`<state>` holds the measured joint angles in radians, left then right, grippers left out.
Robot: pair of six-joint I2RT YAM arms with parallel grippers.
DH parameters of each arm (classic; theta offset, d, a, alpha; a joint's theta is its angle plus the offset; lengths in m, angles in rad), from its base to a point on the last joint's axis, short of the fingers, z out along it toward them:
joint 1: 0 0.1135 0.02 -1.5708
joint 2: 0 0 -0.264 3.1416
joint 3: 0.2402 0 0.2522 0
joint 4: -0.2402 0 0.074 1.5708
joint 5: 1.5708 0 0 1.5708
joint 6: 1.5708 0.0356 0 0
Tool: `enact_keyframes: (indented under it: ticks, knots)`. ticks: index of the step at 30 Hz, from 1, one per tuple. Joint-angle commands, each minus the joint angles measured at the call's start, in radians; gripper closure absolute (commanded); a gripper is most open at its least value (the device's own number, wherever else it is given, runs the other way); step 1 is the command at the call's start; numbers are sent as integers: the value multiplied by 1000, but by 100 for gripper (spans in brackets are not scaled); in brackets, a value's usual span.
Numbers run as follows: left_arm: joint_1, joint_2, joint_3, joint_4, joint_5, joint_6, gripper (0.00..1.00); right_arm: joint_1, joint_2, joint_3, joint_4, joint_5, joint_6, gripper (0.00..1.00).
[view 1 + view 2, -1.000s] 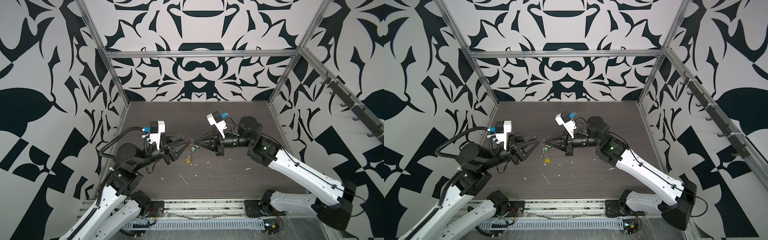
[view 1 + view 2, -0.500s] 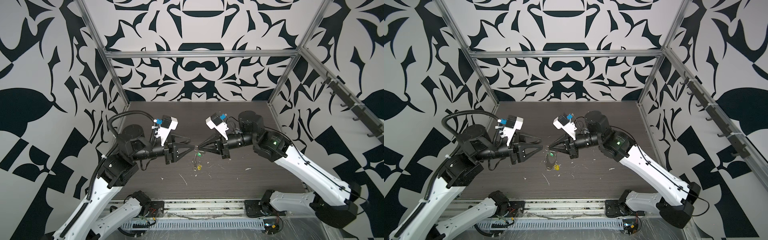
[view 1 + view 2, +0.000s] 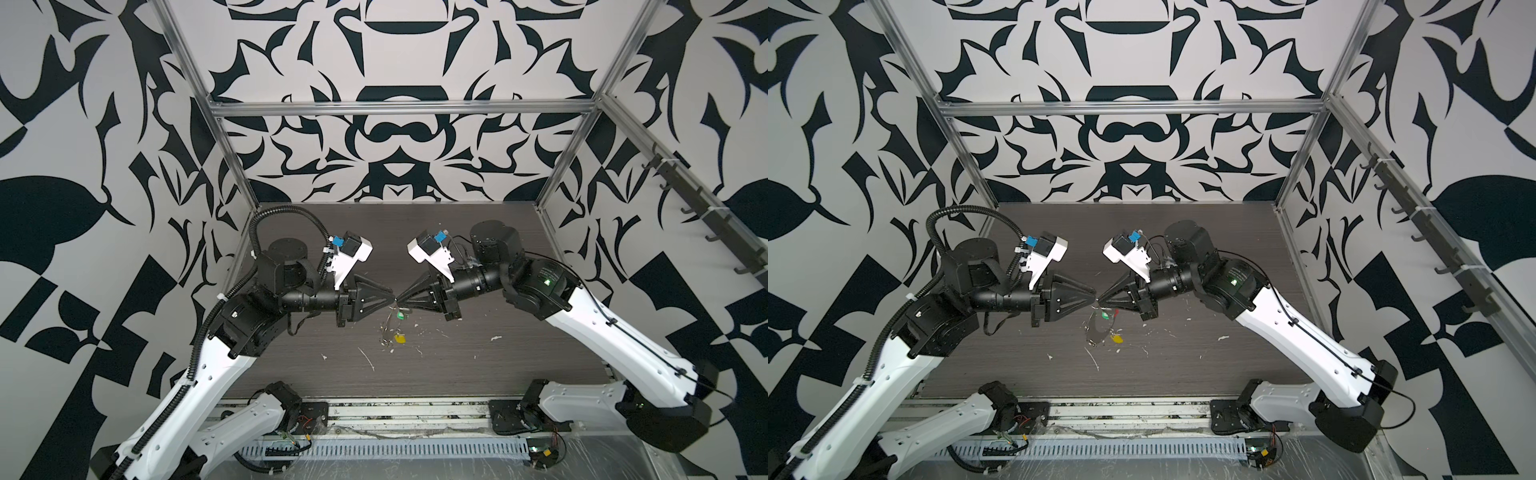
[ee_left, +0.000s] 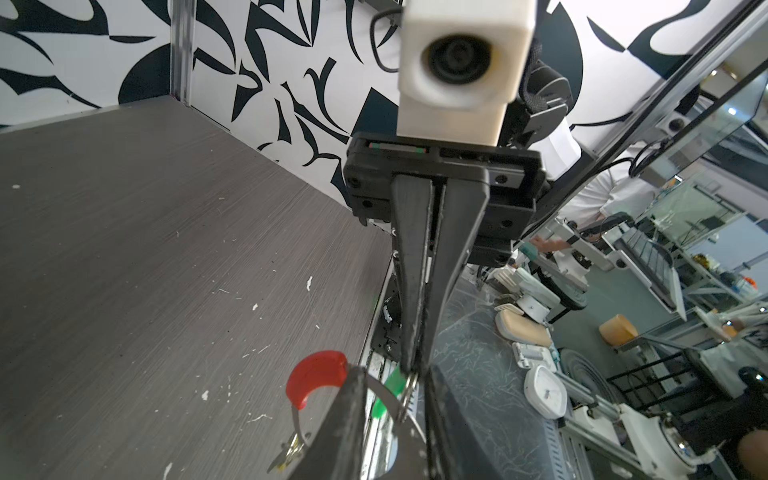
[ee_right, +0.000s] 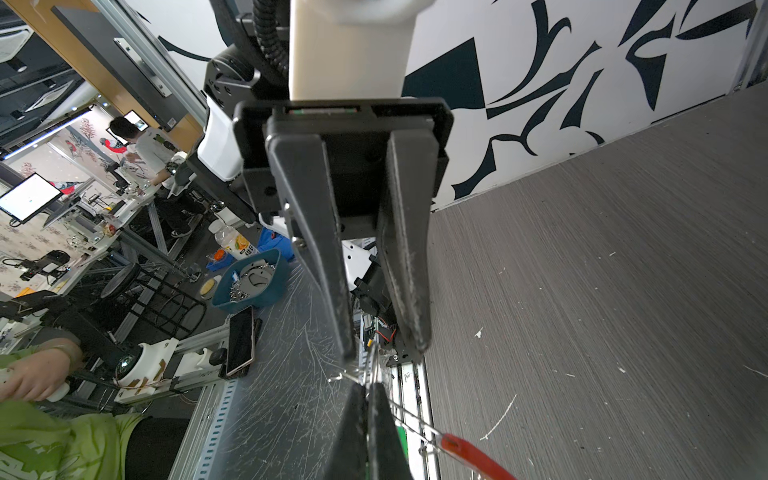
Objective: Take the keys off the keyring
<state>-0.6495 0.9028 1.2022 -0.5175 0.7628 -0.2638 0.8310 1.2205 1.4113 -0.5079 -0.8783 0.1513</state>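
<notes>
Left wrist: glossy red sleeve (image 4: 318, 376), seemingly wire keyring (image 4: 295, 417).

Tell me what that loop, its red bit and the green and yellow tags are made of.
The keyring loop looks like thin grey metal wire with a dull glint; the red sleeve glossy plastic or rubber, smooth with highlights; the green tag and yellow tag probably plastic, by bright flat colour, too small to be sure.

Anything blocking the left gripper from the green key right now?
Nothing visible stands between them. The left gripper, jaws apart, faces the shut right gripper tip to tip; that one holds the keyring, and the green key hangs exposed just beneath its tips.
</notes>
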Motion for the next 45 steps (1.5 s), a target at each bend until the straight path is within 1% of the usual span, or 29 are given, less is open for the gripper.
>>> enact_keyframes:
  ticks: [1, 8, 12, 17, 21, 22, 25, 26, 28, 30, 34, 36, 37, 38, 43, 45]
  knots:
    - [-2, 7, 31, -35, 30, 9, 76, 5, -9, 54, 27, -8, -18, 100]
    - [-2, 11, 31, -41, 40, 9, 76, 4, -9, 60, 25, 4, -21, 100]
    - [-2, 15, 35, -48, 56, 10, 84, 5, -7, 60, 26, 10, -22, 100]
    - [-2, 15, 40, -48, 65, 14, 100, 5, -4, 59, 33, 15, -17, 100]
    - [-2, 0, 29, -24, 42, 15, 100, 5, -8, 51, 55, 18, -4, 100]
    - [-2, -11, 20, -6, 37, 14, 100, 4, -14, 41, 69, 17, 1, 98]
    - [-2, -34, 4, 31, 30, 4, 100, 4, -31, 12, 104, 19, 11, 81]
    - [-2, -35, 3, 31, 30, 4, 100, 5, -36, 7, 109, 21, 13, 76]
    - [-2, -32, 6, 29, 29, 2, 100, 5, -41, -1, 113, 22, 16, 74]
    - [-2, -31, 6, 28, 28, 1, 100, 4, -44, -9, 118, 25, 19, 73]
    - [-2, -32, 7, 32, 23, 0, 100, 4, -48, -18, 121, 30, 21, 75]
    - [-2, -33, 6, 35, 22, -2, 100, 4, -49, -23, 122, 29, 22, 80]
    - [-2, -35, 5, 36, 17, -3, 100, 4, -49, -25, 126, 29, 27, 84]
    - [-2, -38, 5, 37, 11, -3, 100, 5, -50, -25, 126, 28, 27, 87]
    - [-2, -60, -13, 72, -24, -18, 100, 4, -57, -36, 131, 27, 31, 98]
    - [-2, -69, -19, 85, -38, -23, 100, 5, -59, -44, 135, 31, 33, 99]
